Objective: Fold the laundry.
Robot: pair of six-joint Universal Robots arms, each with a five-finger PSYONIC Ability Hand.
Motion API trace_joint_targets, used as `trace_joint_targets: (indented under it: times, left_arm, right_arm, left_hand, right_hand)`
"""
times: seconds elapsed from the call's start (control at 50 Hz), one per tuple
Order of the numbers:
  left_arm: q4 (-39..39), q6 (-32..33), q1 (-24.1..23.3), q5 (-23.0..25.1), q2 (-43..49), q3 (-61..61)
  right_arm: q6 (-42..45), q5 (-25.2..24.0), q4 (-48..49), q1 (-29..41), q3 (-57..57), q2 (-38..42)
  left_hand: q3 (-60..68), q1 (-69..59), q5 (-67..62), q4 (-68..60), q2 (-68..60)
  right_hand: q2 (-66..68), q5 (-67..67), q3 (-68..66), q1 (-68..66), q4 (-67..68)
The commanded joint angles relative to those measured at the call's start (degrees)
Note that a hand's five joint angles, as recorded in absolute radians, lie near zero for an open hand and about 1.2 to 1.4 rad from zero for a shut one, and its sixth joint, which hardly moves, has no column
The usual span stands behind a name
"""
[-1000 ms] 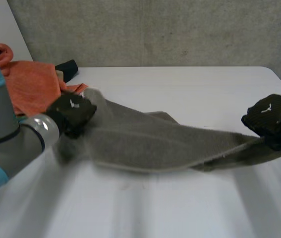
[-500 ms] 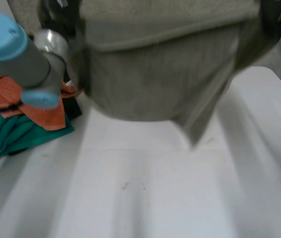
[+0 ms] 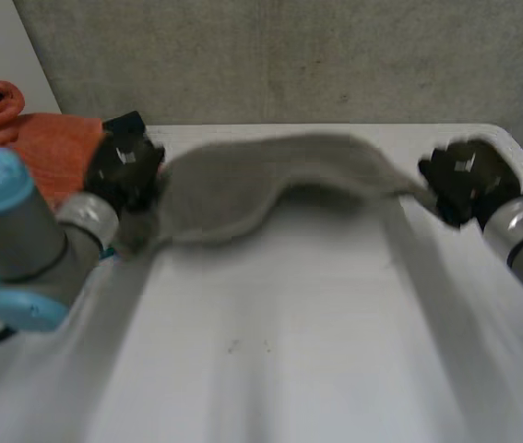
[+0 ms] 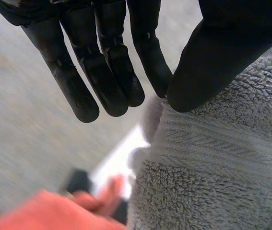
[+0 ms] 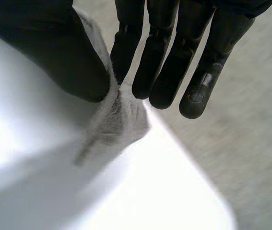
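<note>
Grey towel (image 3: 270, 180) spans from one hand to the other over the white table (image 3: 289, 351), and its lower edge droops nearest your left hand (image 3: 124, 171). You have that hand pinching one end: the thumb presses the pile against nearly straight fingers (image 4: 102, 76). Your right hand (image 3: 464, 180) nips the opposite end the same way, with a small tuft caught between thumb and fingers. Orange cloth (image 3: 53, 157) lies just beside your left hand, on the side away from the towel
</note>
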State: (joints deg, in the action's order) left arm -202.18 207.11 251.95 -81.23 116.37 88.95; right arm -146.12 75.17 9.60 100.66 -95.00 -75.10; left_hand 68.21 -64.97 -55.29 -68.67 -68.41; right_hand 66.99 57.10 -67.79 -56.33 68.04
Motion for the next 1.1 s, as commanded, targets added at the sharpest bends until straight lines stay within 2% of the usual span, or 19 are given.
trace_joint_targets:
  times: [0.02, 0.04, 0.08, 0.22, 0.38, 0.52, 0.62, 0.74, 0.96, 1.06, 1.1]
  left_arm:
    - [0.65, 1.71, -0.41, 0.11, 4.13, 1.58]
    - [0.65, 1.8, -0.41, 0.11, 4.04, 1.67]
    - [0.91, 1.8, -0.59, -0.06, 3.43, 1.93]
    - [3.63, 1.01, -0.68, -0.33, -3.76, 6.22]
    - [4.17, 1.19, -0.5, -0.94, -14.04, 18.34]
    - [2.06, 1.01, -2.51, -0.59, -15.91, 23.64]
    - [-1.89, 1.98, -5.41, -0.5, -11.97, 23.12]
    - [-4.45, 4.52, -5.68, -1.12, -5.28, 19.6]
    - [-5.41, 15.16, -5.6, -1.03, 3.34, 14.68]
    - [-7.08, 15.95, -5.33, -1.91, 5.8, 11.78]
    - [-7.17, 16.04, -5.07, -2.26, 6.76, 10.55]
  right_arm:
    - [0.04, -0.11, -0.11, -0.99, -5.28, 2.76]
    - [-0.04, -0.11, -0.11, -1.34, -5.46, 3.03]
    - [-0.04, 0.24, -0.11, -2.31, -5.55, 3.21]
    - [-0.66, 0.15, -0.11, -3.54, -5.55, 3.21]
    - [-1.01, 0.06, -0.11, -5.65, -5.55, 3.21]
    - [-1.01, 0.06, -0.11, -5.74, -5.72, 3.29]
    - [-1.01, 0.15, -0.11, -5.65, -5.81, 3.21]
    - [-1.01, 0.24, -0.11, -5.92, -5.72, 3.21]
    - [-0.92, 0.24, -0.11, -7.85, -5.63, 3.12]
    - [-0.83, 0.24, -0.19, -8.29, -5.72, 3.12]
    - [-0.83, 0.24, -0.19, -8.2, -5.81, 3.12]
  left_hand:
    - [11.79, -15.03, -14.71, -11.33, -11.59]
    - [11.79, -15.03, -14.71, -11.33, -11.59]
    - [-14.65, 11.41, 11.73, 15.11, 14.85]
    - [-28.89, 25.64, 25.97, 29.34, 29.09]
    - [-29.74, 26.49, 26.82, 30.19, 29.94]
    - [-31.59, 28.34, 28.67, 32.04, 31.78]
    - [-37.47, 34.22, 34.55, 37.92, 37.66]
    - [-39.16, 35.91, 36.24, 39.61, 39.35]
    - [-38.32, 35.07, 35.4, 38.77, 38.52]
    - [-32.79, 29.54, 29.87, 33.24, 32.98]
    - [-24.57, 21.32, 21.65, 25.02, 24.76]
  right_hand:
    - [13.01, 12.9, -12.21, -23.67, 11.96]
    - [13.01, 12.9, -12.21, -23.67, 11.96]
    - [13.01, 12.9, -12.21, -23.67, 11.96]
    - [13.01, 12.9, -12.21, -23.67, 11.96]
    - [13.01, 12.9, -12.21, -23.67, 11.96]
    - [13.01, 12.9, -12.21, -23.67, 11.96]
    - [13.01, 12.9, -12.21, -23.67, 11.96]
    - [13.01, 12.9, -12.21, -23.67, 11.96]
    - [13.01, 12.9, -12.21, -23.67, 11.96]
    - [13.01, 12.9, -12.21, -23.67, 11.96]
    - [13.01, 12.9, -12.21, -23.67, 11.96]
